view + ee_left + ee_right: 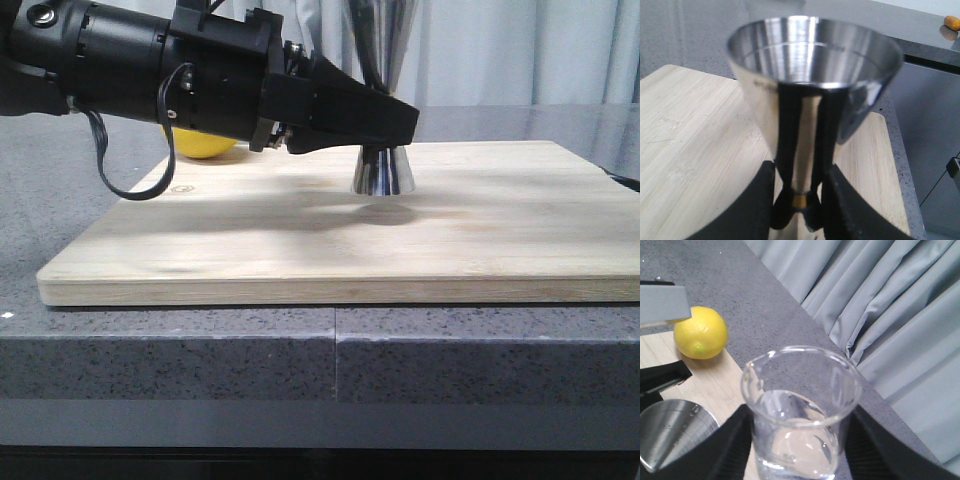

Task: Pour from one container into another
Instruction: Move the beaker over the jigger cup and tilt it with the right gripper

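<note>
The steel jigger is held upright above the wooden board. My left gripper reaches in from the left and is shut on its waist. In the left wrist view the black fingers flank the gold band, under the jigger's wide open mouth. My right gripper is shut on the clear glass beaker, which holds some clear liquid. The beaker is tipped over, its lip turned toward the jigger's mouth lower down beside it. The right gripper and beaker are out of the front view.
A yellow lemon lies at the board's far left corner, behind the left arm, and the lemon also shows in the right wrist view. Grey countertop surrounds the board. Grey curtains hang behind the table.
</note>
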